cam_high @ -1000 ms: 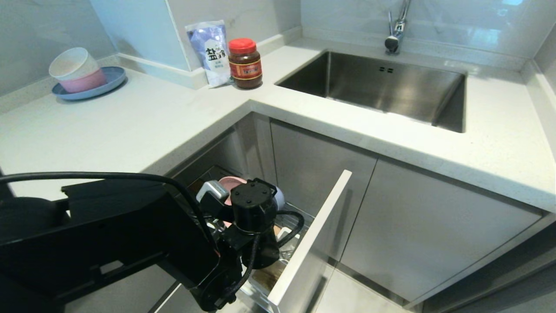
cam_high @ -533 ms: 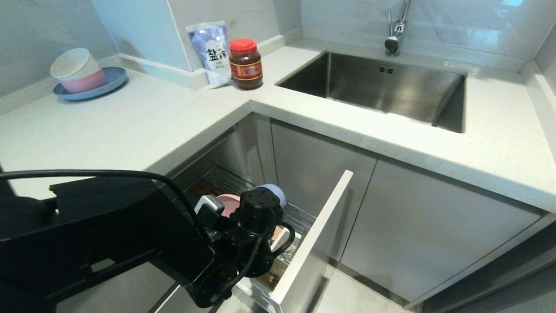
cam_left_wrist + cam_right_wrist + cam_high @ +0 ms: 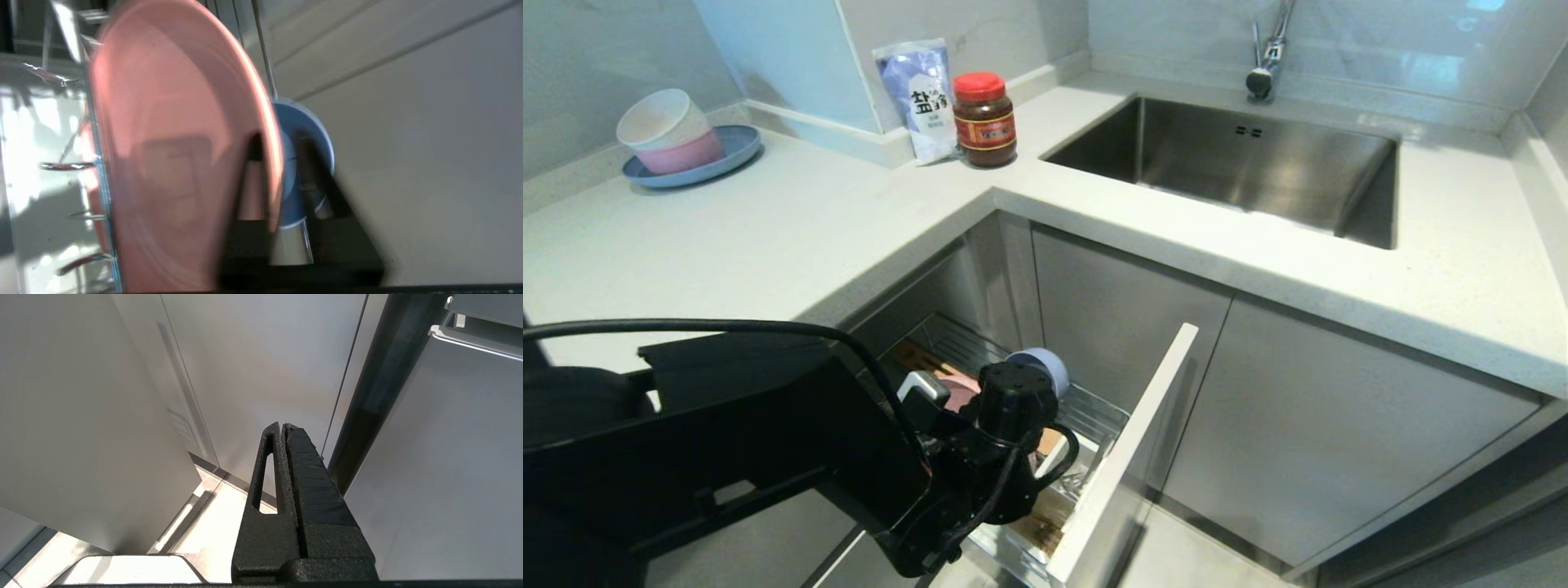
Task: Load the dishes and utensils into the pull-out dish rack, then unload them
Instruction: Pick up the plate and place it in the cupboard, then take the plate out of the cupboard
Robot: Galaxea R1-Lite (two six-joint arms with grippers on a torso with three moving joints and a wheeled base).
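The left arm reaches down from the near left into the pull-out dish rack [image 3: 1094, 408], its wrist bent over the wire basket, and the left gripper [image 3: 278, 171] has its fingers [image 3: 314, 179] slightly apart astride the rim of the pink plate [image 3: 171, 143] standing on edge. The blue-grey bowl [image 3: 1039, 365] sits just behind the plate. The right gripper [image 3: 282, 435] hangs by the cabinet doors, fingers together

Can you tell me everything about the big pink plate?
The pink plate is big, round and smooth, maybe plastic. It stands on edge in the wire dish rack, with the rack's metal prongs beside it. The left gripper has one finger on each side of its rim. A small blue bowl sits just behind it.
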